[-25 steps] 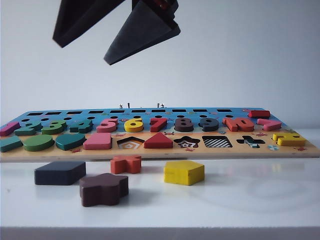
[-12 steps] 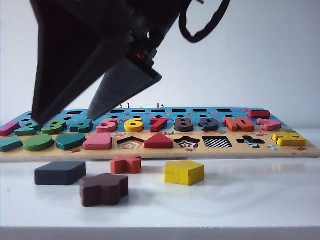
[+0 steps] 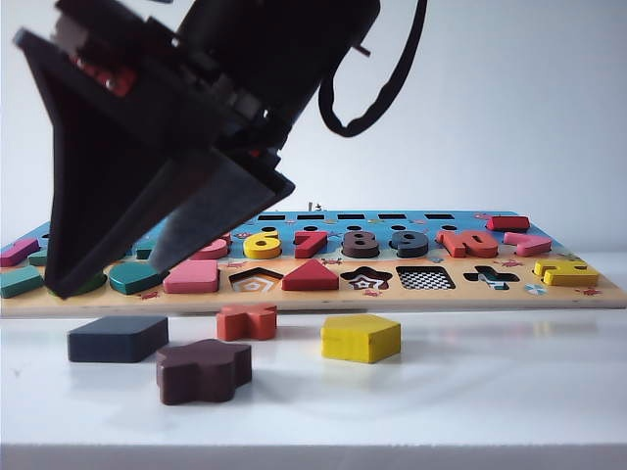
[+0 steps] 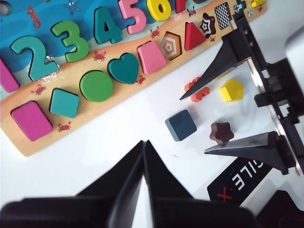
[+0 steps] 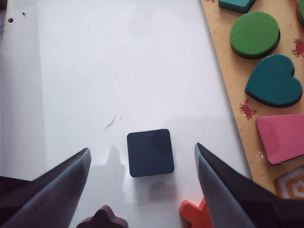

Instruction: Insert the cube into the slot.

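Note:
The cube (image 3: 118,339) is a flat navy square block lying on the white table in front of the puzzle board (image 3: 313,299), toward its left end. My right gripper (image 3: 108,277) hangs open just above the cube, tilted down, fingertips apart. In the right wrist view the cube (image 5: 150,152) lies between the two spread fingers of the right gripper (image 5: 142,147), touching neither. The slot (image 3: 425,278), a square recess with a checkerboard floor, is in the board's front row, right of centre. My left gripper (image 4: 143,141) is shut and empty over bare table, apart from the cube (image 4: 181,125).
A brown flower block (image 3: 203,370), an orange-red block (image 3: 247,321) and a yellow pentagon (image 3: 361,338) lie loose on the table near the cube. Coloured numbers and shapes fill most of the board. The table's front edge runs close below the blocks.
My right gripper has come down and leftward in the exterior view, from high above the board to just over the cube. The blocks have not moved.

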